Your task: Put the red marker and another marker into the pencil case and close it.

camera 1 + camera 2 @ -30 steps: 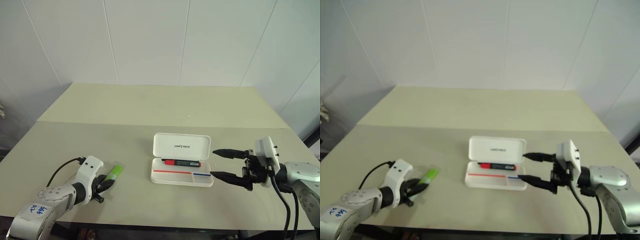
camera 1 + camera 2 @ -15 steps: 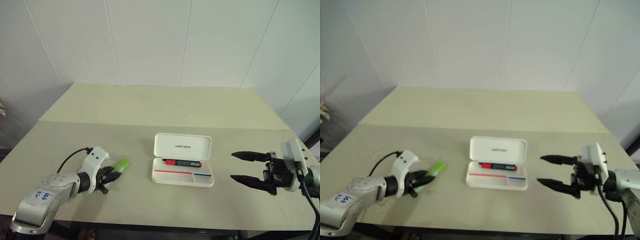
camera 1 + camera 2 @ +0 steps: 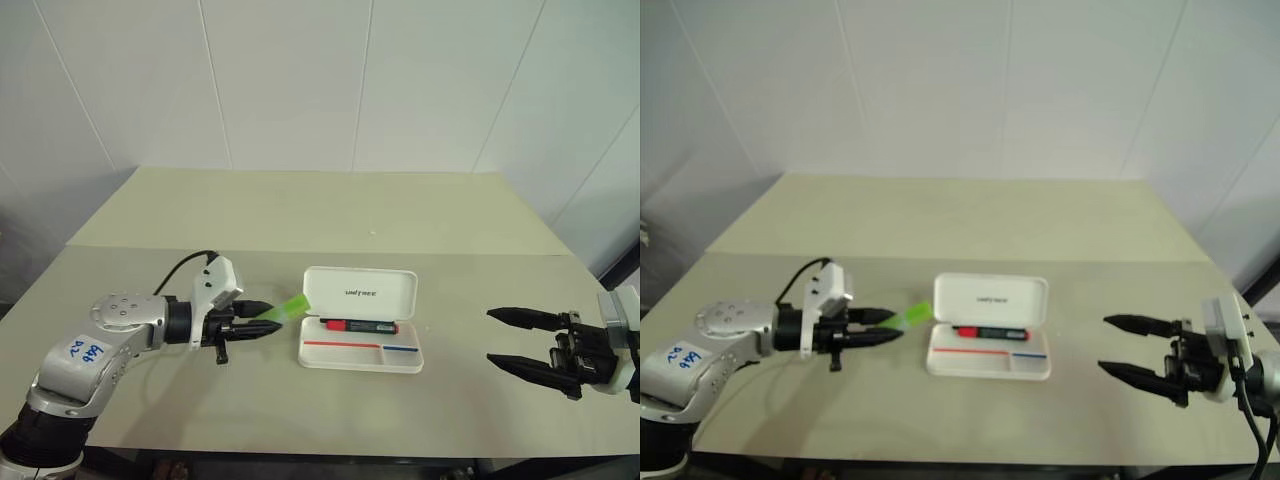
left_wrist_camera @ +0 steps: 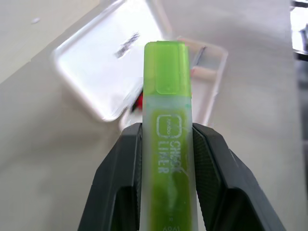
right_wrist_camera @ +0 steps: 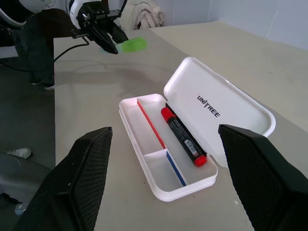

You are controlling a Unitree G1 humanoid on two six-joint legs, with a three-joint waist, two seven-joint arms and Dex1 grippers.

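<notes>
Your left gripper (image 3: pixel 262 327) is clamped on the lime-green highlighter (image 4: pixel 168 144), the two black fingers (image 4: pixel 120 178) pressing its pale barrel from either side while the green capped end juts out past the tips. You see it held above the table (image 3: pixel 300 215), pointing across toward the pencil case (image 3: pixel 361 332), with the green tip just beside the case's left edge in the head views; whether it hangs over the tray or just short of it, you cannot tell.

Look at the pencil case next: it lies open near the middle of the table, white lid tilted up at the far side with small grey lettering on it, and the shallow tray toward you. The red marker (image 5: pixel 183 135) already lies inside the tray, in the long compartment along the hinge, red cap at one end and red tail at the other, dark barrel between. A red stripe and a blue stripe run along the divider that separates that compartment from the two front compartments.

Your right gripper (image 3: pixel 518 340) hovers well apart from the case on its right side, roughly level, fingers spread wide with nothing between them, tips aimed toward the case. From its wrist view you look between the two fingers onto the open tray, with the left gripper and the highlighter beyond it
</notes>
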